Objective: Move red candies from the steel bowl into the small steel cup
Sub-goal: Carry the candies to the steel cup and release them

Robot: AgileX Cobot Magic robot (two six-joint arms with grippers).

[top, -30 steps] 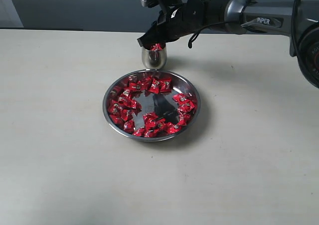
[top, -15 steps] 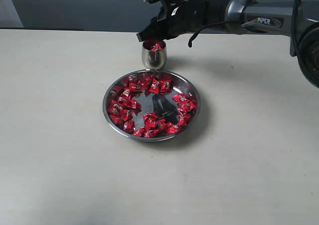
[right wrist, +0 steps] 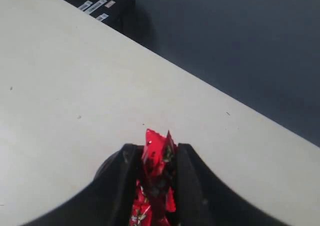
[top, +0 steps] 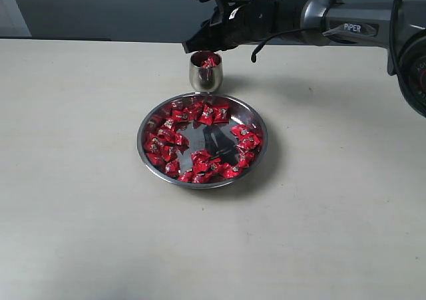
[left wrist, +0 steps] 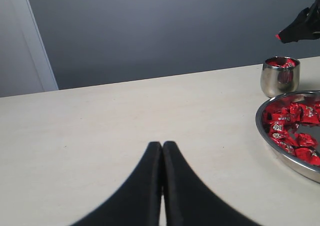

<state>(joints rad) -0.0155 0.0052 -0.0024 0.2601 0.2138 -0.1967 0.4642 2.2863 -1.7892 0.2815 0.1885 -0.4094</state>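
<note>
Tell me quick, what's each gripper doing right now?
Left gripper: closed, holding nothing.
Right gripper: part open, with a red candy still between its fingers, just above the small steel cup.

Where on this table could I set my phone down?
Bare table left of the steel bowl, in front of it, and to its right. Crowded behind the bowl, where the small steel cup stands under the right end effector.

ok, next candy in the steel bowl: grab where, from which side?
Probably the candy on the ring's inner edge in the steel bowl: come straight down, pinch across its crumpled foil. It borders the bare middle, leaving room on that side; the low rim hinders side approaches.
</note>
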